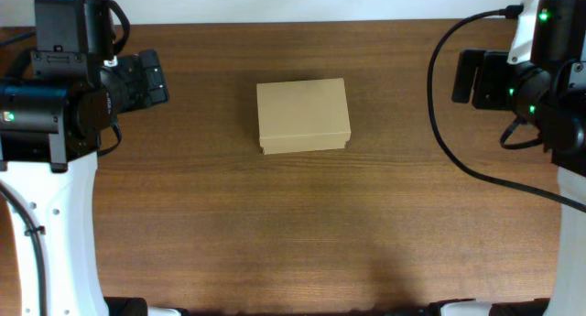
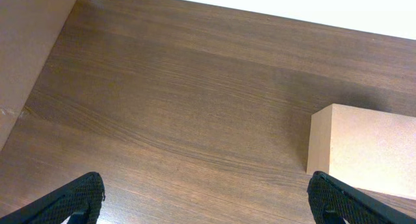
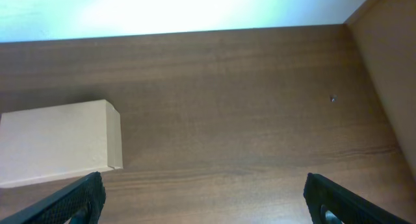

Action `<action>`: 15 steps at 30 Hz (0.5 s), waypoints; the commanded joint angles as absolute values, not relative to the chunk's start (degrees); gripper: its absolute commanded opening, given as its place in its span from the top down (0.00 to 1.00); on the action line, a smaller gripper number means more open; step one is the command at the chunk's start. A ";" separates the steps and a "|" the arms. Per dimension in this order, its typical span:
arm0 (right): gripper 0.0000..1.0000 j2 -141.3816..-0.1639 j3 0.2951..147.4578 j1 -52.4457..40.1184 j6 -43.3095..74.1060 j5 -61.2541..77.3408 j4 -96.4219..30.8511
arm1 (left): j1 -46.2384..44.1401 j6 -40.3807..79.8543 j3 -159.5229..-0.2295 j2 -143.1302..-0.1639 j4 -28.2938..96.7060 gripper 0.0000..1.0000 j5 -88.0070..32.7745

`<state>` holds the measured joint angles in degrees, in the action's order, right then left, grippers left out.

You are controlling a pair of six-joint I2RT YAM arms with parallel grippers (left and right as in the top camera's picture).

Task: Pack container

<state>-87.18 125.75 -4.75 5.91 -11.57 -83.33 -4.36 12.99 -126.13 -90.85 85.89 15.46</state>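
**Shut box, nothing to pin it: the likely slips**

Nearest the lens in each wrist view, only dark tips show at the two lower corners of the frame. The left fingers (image 2: pixel 73 199) and the right fingers (image 3: pixel 73 199) are both spread wide and hold nothing.

Beyond them lies bare brown tabletop (image 1: pixel 302 234). The container (image 1: pixel 303 114) sits further on. It is at the lower right of the left wrist frame, the lower left of the right wrist frame, and the upper middle of the overhead frame, well apart from both arms. Its lid is down, and a thin seam runs along its lower edge in the overhead view. Which side carries the hinge cannot be told.

The main risk, as I judge it, is the box sliding. It looks light and rests against nothing, so a finger pushed under the flap from one side would probably shove it across the wood instead of lifting the lid. Prying at the hinge side would crease the cardboard. No goods to pack show anywhere in frame, so a reach made now has no clear target.
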 commanded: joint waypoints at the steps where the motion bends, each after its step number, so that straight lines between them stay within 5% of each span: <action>1: 0.01 -85.73 125.29 -4.73 6.24 -12.43 -82.39 | -4.23 12.73 -125.97 -90.28 85.93 0.00 15.88; 7: 0.01 -74.19 115.13 -4.60 6.24 -9.82 -66.11 | -4.23 12.73 -125.97 -90.28 85.93 0.00 15.88; 15: 0.01 -46.00 73.93 0.91 6.26 -4.01 -34.39 | -4.23 12.73 -125.97 -90.28 85.93 0.00 15.88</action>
